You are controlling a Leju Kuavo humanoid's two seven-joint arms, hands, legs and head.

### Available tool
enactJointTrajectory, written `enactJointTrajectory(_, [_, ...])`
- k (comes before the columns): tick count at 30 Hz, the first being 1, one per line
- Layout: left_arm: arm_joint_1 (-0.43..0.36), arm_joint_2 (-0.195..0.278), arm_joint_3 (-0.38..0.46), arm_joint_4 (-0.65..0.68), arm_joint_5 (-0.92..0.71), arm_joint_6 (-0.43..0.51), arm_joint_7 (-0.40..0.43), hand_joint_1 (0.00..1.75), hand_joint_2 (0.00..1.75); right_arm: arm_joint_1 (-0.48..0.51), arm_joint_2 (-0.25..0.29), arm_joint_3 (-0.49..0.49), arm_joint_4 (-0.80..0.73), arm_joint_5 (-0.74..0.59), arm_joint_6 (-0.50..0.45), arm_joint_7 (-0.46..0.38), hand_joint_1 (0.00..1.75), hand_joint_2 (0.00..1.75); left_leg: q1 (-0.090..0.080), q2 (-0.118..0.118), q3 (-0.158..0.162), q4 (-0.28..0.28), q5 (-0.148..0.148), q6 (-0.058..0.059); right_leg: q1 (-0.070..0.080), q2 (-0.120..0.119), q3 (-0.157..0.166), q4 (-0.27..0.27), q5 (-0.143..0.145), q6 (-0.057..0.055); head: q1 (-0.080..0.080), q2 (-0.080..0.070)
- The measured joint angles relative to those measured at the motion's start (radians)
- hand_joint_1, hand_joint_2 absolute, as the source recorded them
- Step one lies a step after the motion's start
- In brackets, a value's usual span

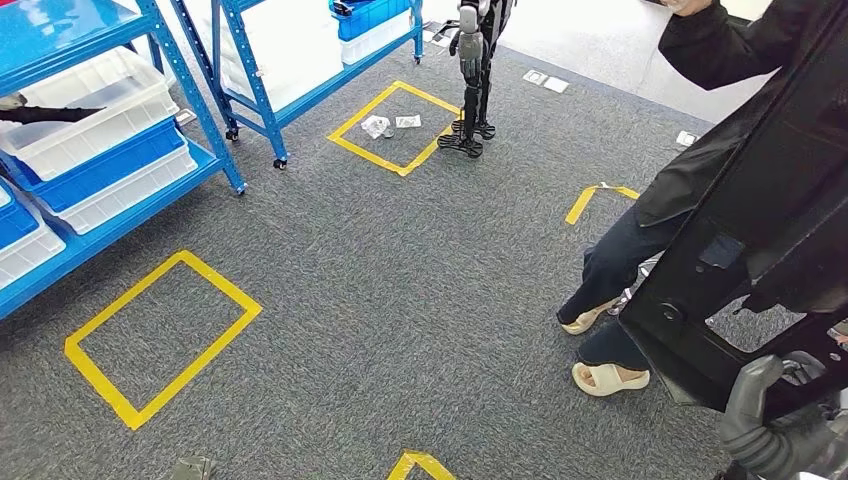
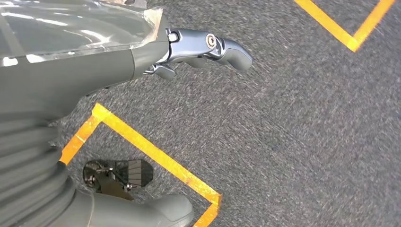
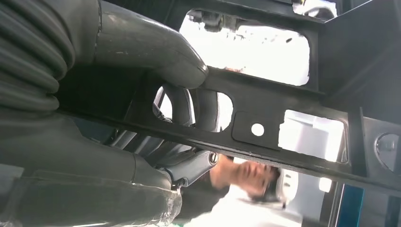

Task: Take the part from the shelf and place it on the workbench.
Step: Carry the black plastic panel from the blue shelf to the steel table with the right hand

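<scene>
Person beside yellow floor tape

Grey ribbed cover leads into the left hand, its blue-grey fingers pinned by a round silver screw at 12 o'clock; the right hand shows a thick matte-grey thumb.

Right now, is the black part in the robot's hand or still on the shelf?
In hand: the right hand grips the black part, fingers through a cutout, away from the blue shelf.
</scene>
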Motion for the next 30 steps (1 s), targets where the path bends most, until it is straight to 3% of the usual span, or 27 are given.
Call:
enactJointTrajectory(1, [-0.001,0.001,0.0,0.0,0.0,0.0,0.0,0.0,1.75,0.0,0.001,-0.001,0.0,-0.002,-0.001,0.0,1.75,1.75,-0.003,0.009,0.001,0.001,-0.001,-0.004,0.003,-0.004,0.005,-0.014,0.003,-0.007,-0.001,0.0])
enactJointTrajectory(3, [-0.006,0.001,-0.001,0.0,0.001,0.0,-0.001,0.0,1.75,0.002,0.004,-0.005,-0.001,-0.006,-0.002,0.0,1.75,1.75,-0.001,0.02,0.003,0.002,-0.005,-0.014,0.0,0.019,0.0,-0.014,0.01,-0.018,-0.004,0.0])
enactJointTrajectory(5, [-0.012,0.002,-0.005,0.001,0.001,0.0,-0.001,0.0,1.75,0.003,0.006,-0.011,-0.002,-0.011,-0.003,0.0,1.75,1.75,0.005,-0.017,-0.01,0.036,-0.033,-0.027,-0.009,0.038,-0.002,-0.016,0.015,-0.029,-0.006,0.0])
enactJointTrajectory(7, [-0.015,0.003,-0.01,0.004,0.003,0.002,-0.002,0.0,1.75,0.0,0.01,-0.013,-0.003,-0.013,-0.003,0.0,1.75,1.75,0.009,-0.072,-0.058,0.145,-0.099,-0.035,-0.012,0.057,-0.004,-0.017,0.02,-0.041,-0.009,0.0])
enactJointTrajectory(9, [-0.015,0.003,-0.014,0.01,0.007,0.006,-0.003,0.0,1.75,0.001,0.014,-0.014,-0.002,-0.013,-0.002,0.0,1.75,1.75,0.012,-0.091,-0.113,0.265,-0.149,-0.038,-0.011,0.079,-0.008,-0.016,0.022,-0.047,-0.009,0.0])
enactJointTrajectory(10, [-0.015,0.003,-0.015,0.013,0.01,0.008,-0.003,0.0,1.75,0.002,0.016,-0.014,-0.002,-0.013,-0.002,0.0,1.75,1.75,0.015,-0.094,-0.123,0.287,-0.147,-0.04,-0.011,0.091,-0.008,-0.015,0.023,-0.047,-0.009,0.0])
enactJointTrajectory(12, [-0.018,0.004,-0.016,0.017,0.011,0.01,-0.004,0.0,1.75,0.004,0.019,-0.016,-0.002,-0.013,-0.001,0.0,1.75,1.75,0.024,-0.105,-0.09,0.215,-0.088,-0.043,-0.014,0.118,-0.008,-0.01,0.023,-0.046,-0.009,0.0])
enactJointTrajectory(14, [-0.02,0.005,-0.016,0.022,0.012,0.012,-0.006,0.0,1.75,0.003,0.021,-0.016,-0.002,-0.012,-0.001,0.0,1.75,1.75,0.037,-0.15,-0.033,0.089,-0.031,-0.048,-0.015,0.142,-0.015,0.0,0.02,-0.038,-0.009,0.0])
enactJointTrajectory(16, [-0.021,0.006,-0.017,0.026,0.015,0.013,-0.009,0.0,1.75,0.001,0.022,-0.017,-0.002,-0.009,-0.001,0.0,1.75,1.75,0.038,-0.179,-0.013,0.037,-0.02,-0.046,-0.013,0.163,-0.028,0.007,0.023,-0.021,-0.009,0.0])
enactJointTrajectory(18, [-0.023,0.006,-0.019,0.029,0.018,0.014,-0.011,0.0,1.75,0.003,0.023,-0.018,-0.003,-0.005,-0.001,0.0,1.75,1.75,0.029,-0.16,-0.015,0.034,-0.018,-0.032,-0.015,0.182,-0.039,0.003,0.031,-0.004,-0.01,0.0])
enactJointTrajectory(20, [-0.028,0.007,-0.023,0.029,0.019,0.015,-0.014,0.0,1.75,0.005,0.023,-0.019,-0.003,-0.001,-0.001,0.0,1.75,1.75,0.027,-0.136,-0.015,0.026,-0.009,-0.012,-0.015,0.148,-0.059,0.025,0.023,0.003,-0.006,0.0])
enactJointTrajectory(22, [-0.032,0.009,-0.024,0.031,0.021,0.015,-0.017,0.0,1.75,0.003,0.023,-0.02,-0.003,0.002,-0.001,0.0,1.75,1.75,0.025,-0.109,-0.016,0.022,-0.004,0.001,-0.012,0.092,-0.107,0.121,-0.021,-0.002,0.0,0.0])
enactJointTrajectory(24, [-0.03,0.009,-0.025,0.035,0.022,0.015,-0.017,0.0,1.75,0.003,0.023,-0.02,-0.002,0.002,-0.001,0.0,1.75,1.75,0.02,-0.08,-0.018,0.022,-0.004,0.004,-0.011,0.076,-0.166,0.249,-0.071,-0.005,0.002,0.0])
enactJointTrajectory(25, [-0.03,0.009,-0.026,0.037,0.022,0.015,-0.017,0.0,1.75,0.004,0.023,-0.02,-0.002,0.002,-0.001,0.0,1.75,1.75,0.018,-0.066,-0.019,0.022,-0.004,0.004,-0.011,0.075,-0.179,0.283,-0.08,-0.002,0.002,0.0])
enactJointTrajectory(26, [-0.031,0.009,-0.027,0.038,0.022,0.015,-0.017,0.0,1.75,0.005,0.023,-0.02,-0.002,0.002,-0.001,0.0,1.75,1.75,0.017,-0.052,-0.019,0.022,-0.005,0.004,-0.011,0.073,-0.172,0.279,-0.075,0.003,0.002,0.0])
enactJointTrajectory(27, [-0.032,0.009,-0.028,0.039,0.023,0.015,-0.018,0.0,1.75,0.005,0.023,-0.021,-0.002,0.002,-0.001,0.0,1.75,1.75,0.017,-0.04,-0.018,0.022,-0.005,0.004,-0.011,0.067,-0.146,0.236,-0.058,0.009,0.002,0.0])
enactJointTrajectory(29, [-0.034,0.009,-0.03,0.041,0.024,0.014,-0.018,0.0,1.75,0.005,0.022,-0.022,-0.002,0.002,-0.002,0.0,1.75,1.75,0.013,-0.019,-0.015,0.023,-0.008,0.0,-0.007,0.028,-0.064,0.095,-0.016,0.015,0.003,0.0])
enactJointTrajectory(30, [-0.035,0.009,-0.031,0.041,0.026,0.014,-0.019,0.0,1.75,0.005,0.022,-0.023,-0.002,0.003,-0.003,0.0,1.75,1.75,0.01,-0.01,-0.014,0.024,-0.01,-0.005,-0.003,0.01,-0.033,0.041,-0.001,0.011,0.002,0.0])
